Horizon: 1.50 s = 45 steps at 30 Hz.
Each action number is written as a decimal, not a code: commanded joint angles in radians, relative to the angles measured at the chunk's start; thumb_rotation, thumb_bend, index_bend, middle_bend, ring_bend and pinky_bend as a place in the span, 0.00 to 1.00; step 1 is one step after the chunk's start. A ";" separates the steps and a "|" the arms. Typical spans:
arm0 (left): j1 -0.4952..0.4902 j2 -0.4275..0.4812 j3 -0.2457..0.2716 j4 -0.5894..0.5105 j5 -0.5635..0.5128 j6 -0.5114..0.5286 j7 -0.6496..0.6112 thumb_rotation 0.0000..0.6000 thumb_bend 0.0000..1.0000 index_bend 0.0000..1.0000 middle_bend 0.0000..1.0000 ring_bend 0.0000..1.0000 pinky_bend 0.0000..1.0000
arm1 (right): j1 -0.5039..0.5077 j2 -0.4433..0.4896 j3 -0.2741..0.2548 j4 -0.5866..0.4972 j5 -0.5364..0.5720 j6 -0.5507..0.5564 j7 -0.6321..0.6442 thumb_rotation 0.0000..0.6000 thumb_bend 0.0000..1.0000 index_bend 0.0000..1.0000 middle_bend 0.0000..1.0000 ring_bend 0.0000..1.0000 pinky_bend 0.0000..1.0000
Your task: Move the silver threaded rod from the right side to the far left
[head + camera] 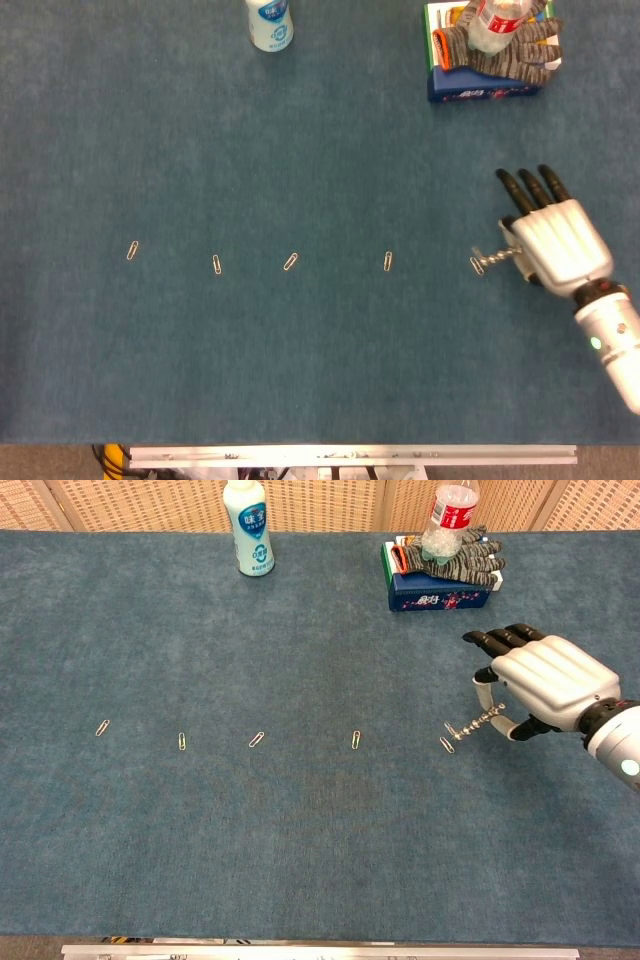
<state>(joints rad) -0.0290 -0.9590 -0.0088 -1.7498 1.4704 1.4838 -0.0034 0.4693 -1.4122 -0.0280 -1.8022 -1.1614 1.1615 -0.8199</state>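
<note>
Nearest the camera runs the metal front edge (320,951) of the blue felt worktop (300,360). Beyond it a row of paper clips lies across the felt, well apart from one another: the leftmost clip (132,250), a second (217,264), a third (290,262), a fourth (388,261) and a fifth (446,745) just beside the tip of the silver threaded rod (477,723). That rod sits on the right side of the worktop, pinched at its near end by the right hand (545,683) (white shell, black fingers (530,190) stretched toward the far edge); whether the rod's free end touches the felt I cannot tell. Its white forearm (615,345) enters from the lower right. Farther back on the right stands a dark blue box (438,592) with a grey knitted glove (462,560) draped over it and a clear bottle with a red label (447,525) resting on top. Far left of that, at the back edge, stands a white bottle with a blue label (248,528).
</note>
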 commanded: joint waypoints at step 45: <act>0.109 0.093 0.068 0.018 0.058 0.096 0.060 1.00 0.45 0.49 0.43 0.28 0.33 | 0.140 -0.112 0.051 -0.015 0.032 -0.058 -0.094 1.00 0.37 0.61 0.04 0.00 0.00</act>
<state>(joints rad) 0.0798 -0.8654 0.0584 -1.7324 1.5279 1.5799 0.0571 0.6069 -1.5216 0.0222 -1.8196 -1.1313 1.1041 -0.9120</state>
